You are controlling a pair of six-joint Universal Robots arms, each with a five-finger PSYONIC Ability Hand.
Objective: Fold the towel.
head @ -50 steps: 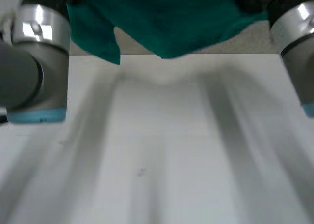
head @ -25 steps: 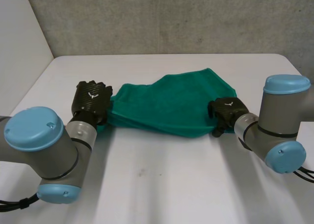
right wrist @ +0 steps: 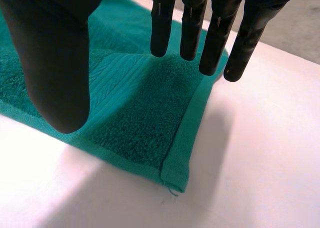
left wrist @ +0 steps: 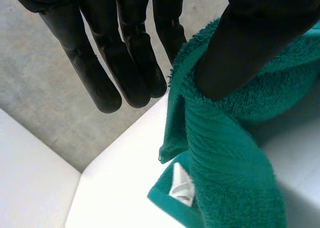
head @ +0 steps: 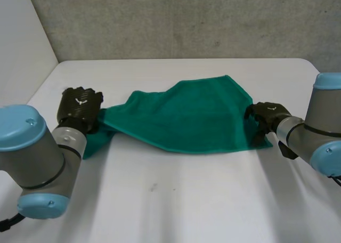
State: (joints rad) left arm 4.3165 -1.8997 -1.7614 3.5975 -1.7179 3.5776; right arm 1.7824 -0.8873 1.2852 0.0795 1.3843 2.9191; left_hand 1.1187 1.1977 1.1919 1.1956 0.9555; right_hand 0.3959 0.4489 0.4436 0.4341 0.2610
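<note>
Left hand (head: 80, 105), pinching the towel (head: 186, 115), and right hand (head: 265, 118), fingers straight, have moved farther apart.

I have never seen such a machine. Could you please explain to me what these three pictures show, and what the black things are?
It is a robot with two grey arms, each ending in a black robot hand. One picture looks down from a camera between the arms; the other two come from cameras on the wrists, looking along each palm. On the white table lies a green terry-cloth towel, between the two hands. The left robot hand pinches one end with its thumb, lifted off the table. The right robot hand is open, its straight fingers over the towel's other corner, holding nothing.
</note>
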